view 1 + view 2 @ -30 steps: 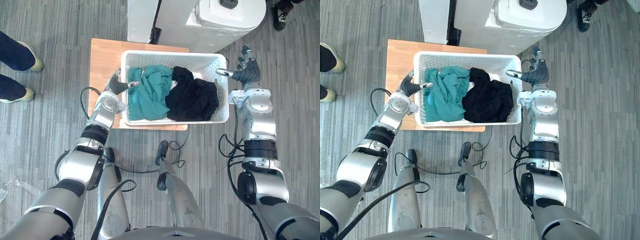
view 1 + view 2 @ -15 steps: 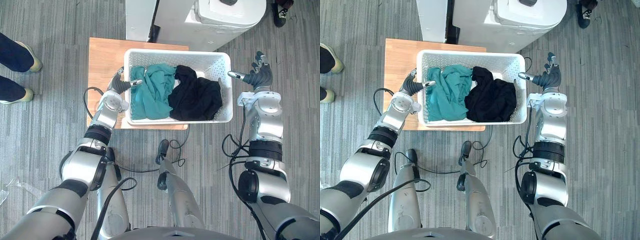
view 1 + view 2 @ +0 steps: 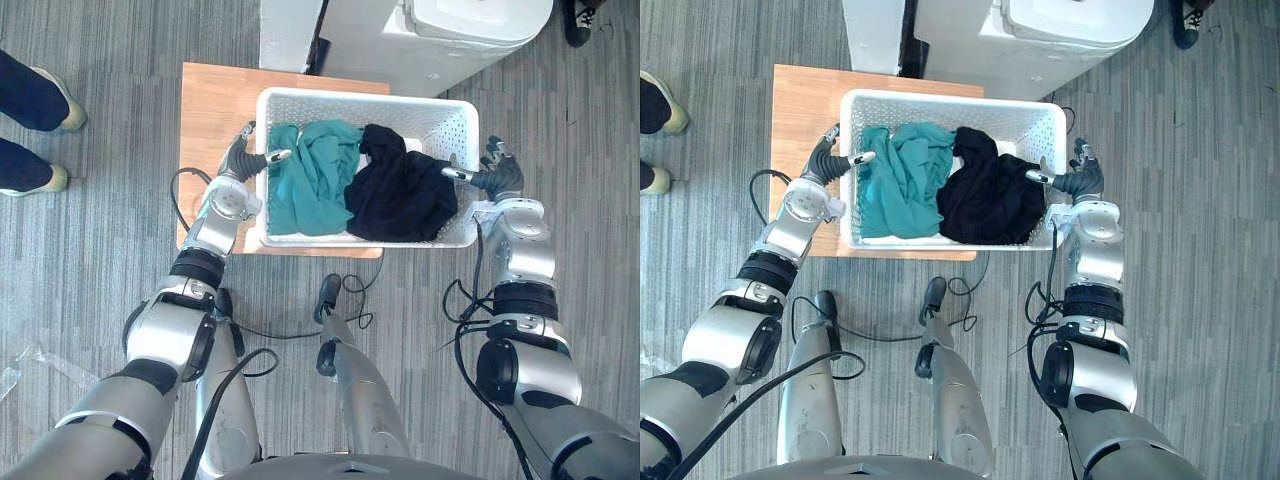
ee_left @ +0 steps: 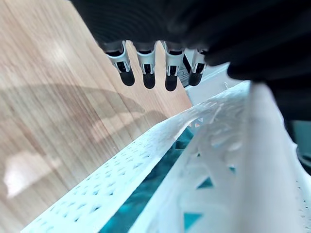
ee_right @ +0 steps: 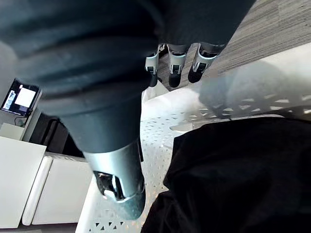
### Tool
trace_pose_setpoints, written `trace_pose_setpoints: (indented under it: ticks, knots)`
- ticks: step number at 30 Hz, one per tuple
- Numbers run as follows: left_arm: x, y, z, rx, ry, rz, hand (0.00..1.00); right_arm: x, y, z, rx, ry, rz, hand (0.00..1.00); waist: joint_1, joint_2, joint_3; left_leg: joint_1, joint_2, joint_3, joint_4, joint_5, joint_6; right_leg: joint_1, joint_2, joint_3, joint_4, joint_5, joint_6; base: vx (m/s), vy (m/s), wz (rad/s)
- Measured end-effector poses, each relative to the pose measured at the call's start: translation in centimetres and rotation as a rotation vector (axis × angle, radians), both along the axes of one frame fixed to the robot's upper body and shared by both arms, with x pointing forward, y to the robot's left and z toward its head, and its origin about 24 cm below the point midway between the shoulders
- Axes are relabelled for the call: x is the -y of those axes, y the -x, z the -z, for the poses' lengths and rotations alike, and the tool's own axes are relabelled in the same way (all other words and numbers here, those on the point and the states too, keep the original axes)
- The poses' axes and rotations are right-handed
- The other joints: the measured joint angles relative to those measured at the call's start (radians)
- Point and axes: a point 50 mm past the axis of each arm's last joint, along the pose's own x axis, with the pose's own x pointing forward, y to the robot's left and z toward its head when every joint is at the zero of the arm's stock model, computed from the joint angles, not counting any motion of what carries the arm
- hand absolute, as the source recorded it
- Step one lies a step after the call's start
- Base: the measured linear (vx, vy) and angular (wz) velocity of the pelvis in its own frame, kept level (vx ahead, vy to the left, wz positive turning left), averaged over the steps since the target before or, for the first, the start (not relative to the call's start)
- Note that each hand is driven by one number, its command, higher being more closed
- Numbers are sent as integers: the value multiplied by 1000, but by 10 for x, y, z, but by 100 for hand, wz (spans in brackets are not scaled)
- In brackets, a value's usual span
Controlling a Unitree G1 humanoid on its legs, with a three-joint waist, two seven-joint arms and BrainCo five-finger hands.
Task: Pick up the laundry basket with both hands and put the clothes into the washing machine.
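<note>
Silver fingers (image 4: 148,73) of the left robot hand (image 3: 240,160) slant down the outside of the basket's left wall. The thumb lies over the rim on the inside, so the hand is open and just straddles the edge, not clamped on it. In the left wrist view there's a bit of daylight between those fingers and the plastic.

Same deal on the other side. The right robot hand (image 3: 497,178) is up against the right end of the basket with its fingers (image 5: 176,73) straight along the outside. Its thumb (image 5: 119,179) reaches over the rim right beside the dark laundry. It's open too, nothing curled round anything.

The basket (image 3: 430,120) is white perforated plastic and sits between the two hands. There are teal clothes (image 3: 310,185) bunched in its left half and black clothes (image 3: 400,195) in its right half, the two piles touching in the middle. It's over a small wooden worktop (image 3: 210,110), and the right end sticks out past the wood's edge. It's resting there, not lifted.

Just behind the basket is the white washing machine (image 3: 450,35), with a white cabinet (image 3: 290,30) next to it. The floor (image 3: 100,250) is grey and striped all around. A person (image 3: 30,100) in dark trousers and light shoes stands off to the robot's left, well apart from the worktop.
</note>
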Motion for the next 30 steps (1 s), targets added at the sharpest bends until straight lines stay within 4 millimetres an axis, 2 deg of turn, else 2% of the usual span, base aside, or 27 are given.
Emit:
trace_pose_setpoints:
  ticks: [8, 15, 16, 30]
  knots:
    - [-2, -1, -3, 10, 7, 0, 0, 10, -3, 15, -66, -65, 14, 0, -5, 9, -4, -39, -2, -13, 8, -1, 2, -32, -6, -12, 18, -12, 0, -1, -1, 1]
    - [3, -3, -16, 53, 4, 22, 0, 22, -5, 20, -114, -81, 39, 0, -6, 27, -3, -82, -4, -38, 23, -1, 2, -56, -6, -34, 24, -5, 1, -8, 1, 4]
    - [4, -3, -17, 58, 2, 26, 100, 24, -6, 21, -120, -75, 41, 100, -6, 27, -3, -86, -5, -39, 23, -1, 2, -59, -7, -34, 25, -6, 1, -19, 5, 5]
    - [6, -5, -30, 93, -12, 43, 100, 17, -12, 18, -121, -67, 8, 100, -3, 46, -2, -97, -5, -47, 5, 20, -4, -88, -9, -39, 50, -25, -6, 0, 0, 0]
